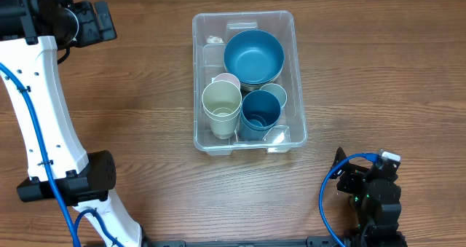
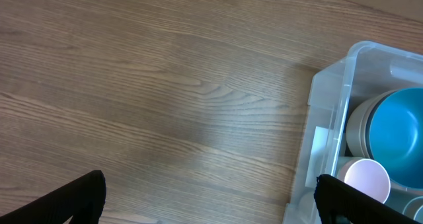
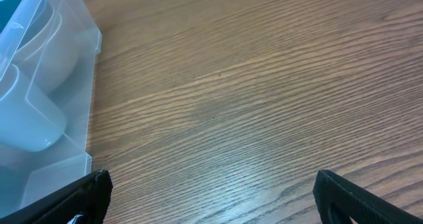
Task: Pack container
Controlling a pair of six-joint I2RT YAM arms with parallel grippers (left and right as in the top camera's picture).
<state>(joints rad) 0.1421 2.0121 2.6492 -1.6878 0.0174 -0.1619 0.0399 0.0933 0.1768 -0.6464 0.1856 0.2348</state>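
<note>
Overhead gives you the whole layout: the container (image 1: pixel 196 79) sits mid-table, long side running away from the robot. It is already filled with a blue bowl (image 1: pixel 253 55) at the far end and a cream cup (image 1: pixel 221 105), a dark blue cup (image 1: pixel 260 110), a pink cup (image 1: pixel 227 79) and a pale blue cup (image 1: pixel 275 94) at the near end.

Expect the container to be light, even loaded. Its thin clear walls will likely flex, and the smooth plastic may slip in the jaws. Your best hold is probably the rolled rim, one gripper on each long side. Lift evenly, because the upright cups could topple if it tilts.

The left gripper (image 2: pixel 211 207) is spread wide and holds nothing. It sits off the container's left side, towards the far corner, well clear of the wall. The right gripper (image 3: pixel 211 207) is equally wide and empty, beyond the container's near right corner.

From the left wrist you get what overhead hides: a grey bowl (image 2: pixel 357 128) nested under the blue one, and a white strip against the inside wall. The right wrist gives you the near corner from the side, with cup walls showing through the plastic, though not what is in the cups. Only overhead shows you both arms together.
</note>
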